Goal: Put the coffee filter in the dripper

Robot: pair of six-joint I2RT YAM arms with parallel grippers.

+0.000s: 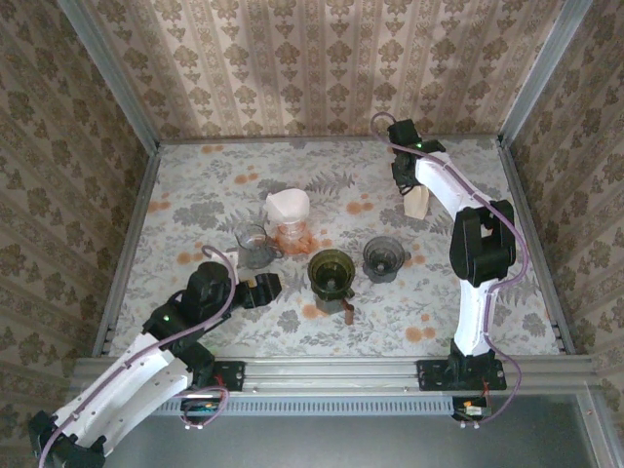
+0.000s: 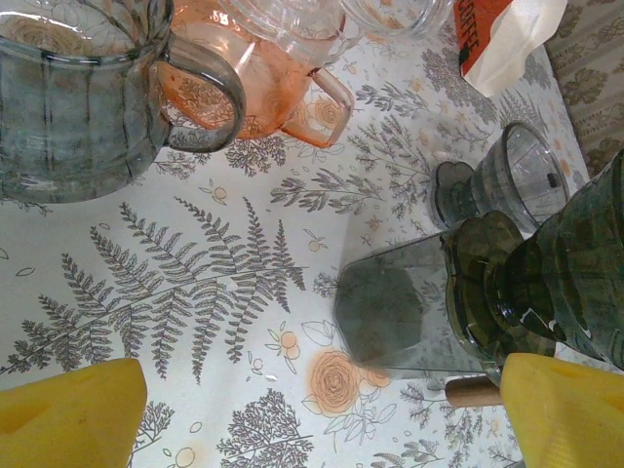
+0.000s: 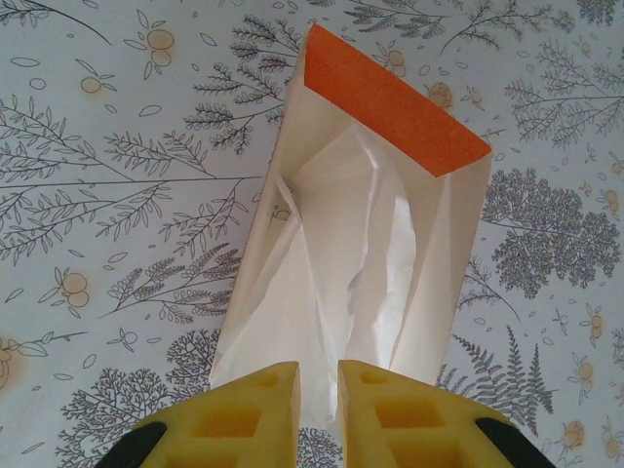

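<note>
Filter [image 1: 289, 205]: apparently already seated in clear dripper on orange pot [image 1: 292, 236], 11 o'clock of green dripper [image 1: 331, 271]. Right claw [image 3: 319, 378]: nearly together at filter bag [image 3: 370, 244]; grip undeterminable. Left claw [image 2: 322, 414]: apart, idle.

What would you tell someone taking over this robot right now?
Left pincer: open, empty, between the grey mug and the green dripper.
Right pincer: fingers nearly together at the mouth of the filter bag, far right; whether it grips paper is unclear.
Done: a white filter appears to sit in the clear dripper on the orange pot.
Left: check that the filter is seated, then deal with the bag.
</note>
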